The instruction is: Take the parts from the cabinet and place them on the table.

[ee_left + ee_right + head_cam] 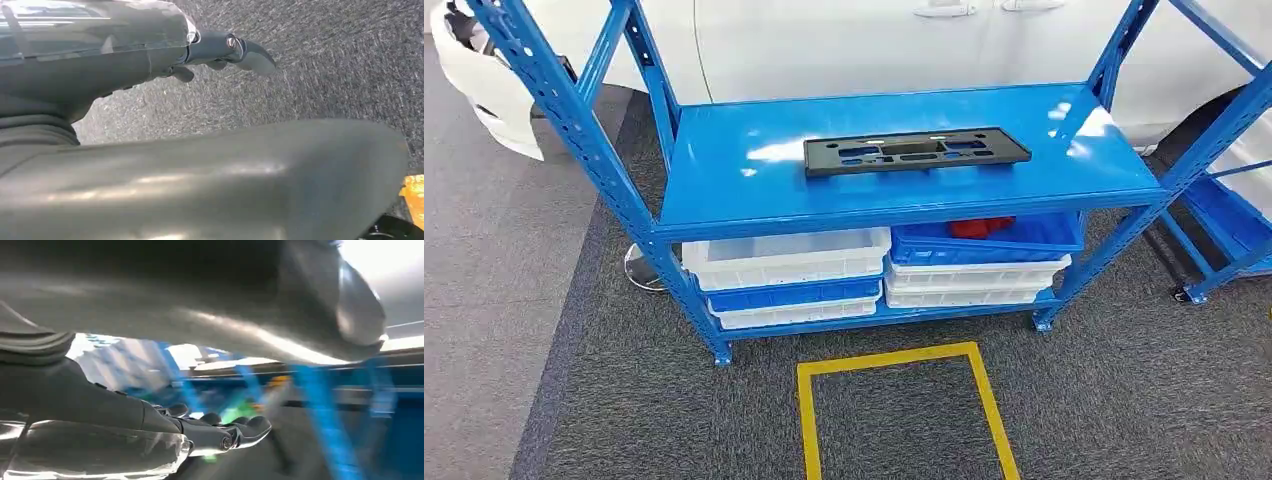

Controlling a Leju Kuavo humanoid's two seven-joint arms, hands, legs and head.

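Black flat part, long and rectangular with cut-outs, lies flat at centre of head view on the top shelf of the blue cabinet, nothing touching it. Cabinet uprights cut off at the frame's upper edge; the right side continues out of frame. Lower shelf: stacked bins, partly hidden under the top shelf. Left stack is a white bin over a blue bin over another white one; right stack is a blue bin on white bins, with a red item inside it, mostly hidden, kind not clear. White car body behind the cabinet, upper part of frame. Yellow tape square on the grey carpet at lower centre, cut off at the bottom. Left hand, left wrist view, upper centre: fingers extended over carpet, holding nothing, apart. Right hand, right wrist view, lower centre: fingers stretched out side by side, nothing in them; background heavily blurred, blue streaks of racking, details unreadable.
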